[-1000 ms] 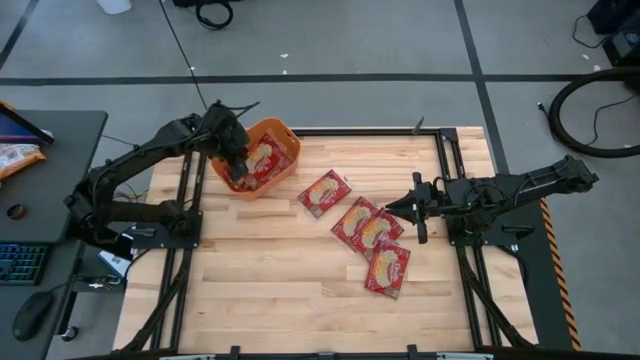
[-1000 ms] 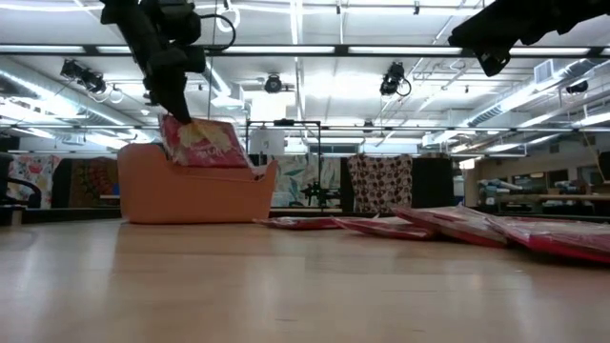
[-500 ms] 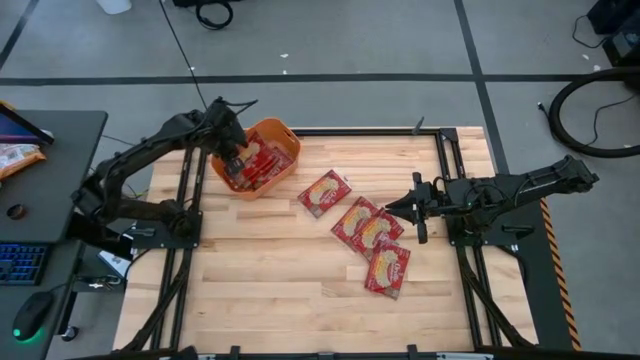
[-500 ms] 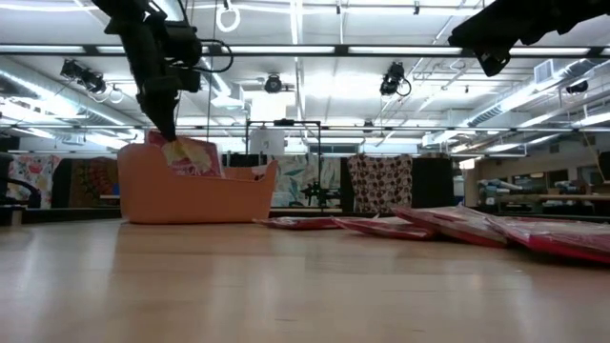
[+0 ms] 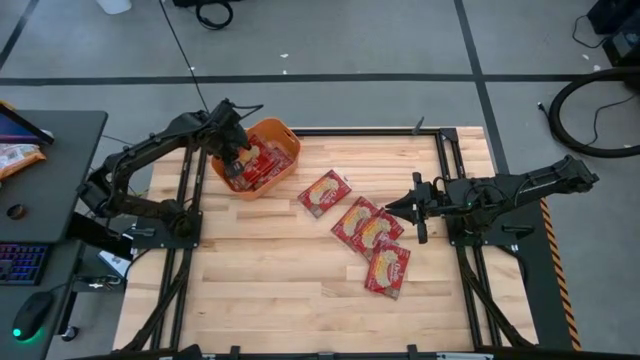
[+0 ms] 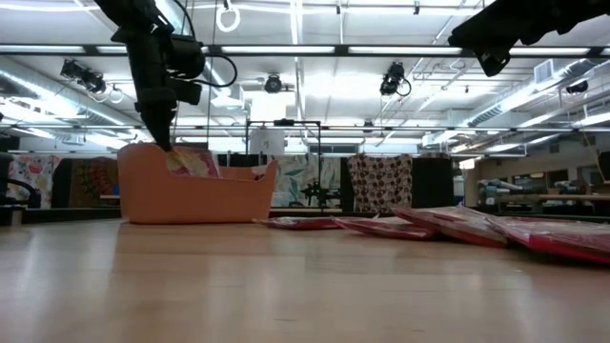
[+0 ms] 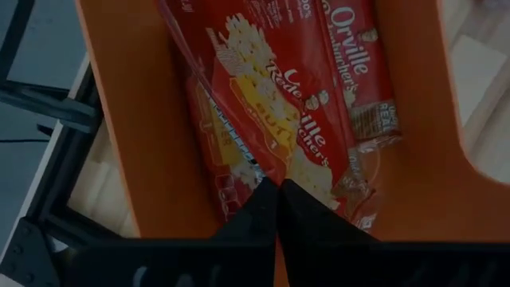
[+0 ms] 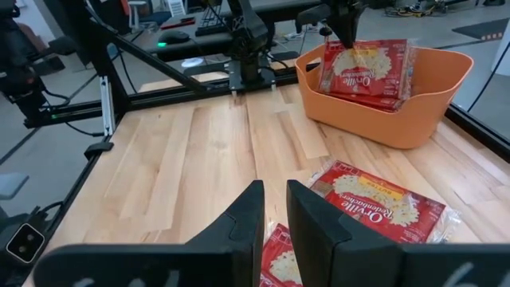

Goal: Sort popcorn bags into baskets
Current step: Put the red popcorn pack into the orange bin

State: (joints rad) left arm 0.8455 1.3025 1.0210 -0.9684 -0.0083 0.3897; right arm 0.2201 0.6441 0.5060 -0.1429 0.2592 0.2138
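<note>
Basket [image 5: 262, 155] at the table's far left corner, left gripper [image 5: 236, 163] down inside it, jaws pinched shut on a bag's [image 7: 263, 112] edge. Four bags [image 5: 372, 232] lie flat mid-table, strung diagonally, nearer the right gripper [image 5: 419, 214], which hovers just beside them, jaws slightly apart and empty, basket well off to its far side

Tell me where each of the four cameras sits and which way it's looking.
High: overhead, looking down; both arms, orange basket, loose popcorn bags.
Low: table height, looking across; left gripper over basket.
Left wrist: faces into basket; shut fingers pinch a bag.
Right wrist: faces across table; own fingers, basket beyond.
All four show the basket.
</note>
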